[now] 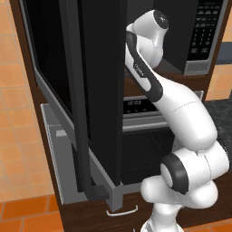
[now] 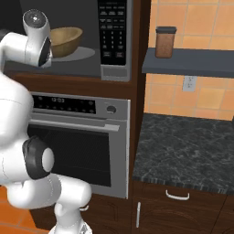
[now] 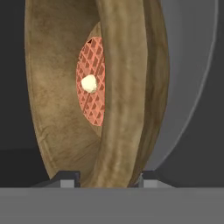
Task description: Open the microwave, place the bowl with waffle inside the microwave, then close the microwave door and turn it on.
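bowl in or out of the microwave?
In. The bowl sits on the turntable inside the microwave, left of its keypad.

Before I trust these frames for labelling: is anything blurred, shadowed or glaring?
Hand view: the wooden bowl looms large and soft-edged, though the waffle grid reads clearly. Right base view: even light, a soft shadow beside the bowl on the turntable plate. Left base view: the open microwave door is flat black with no glare.
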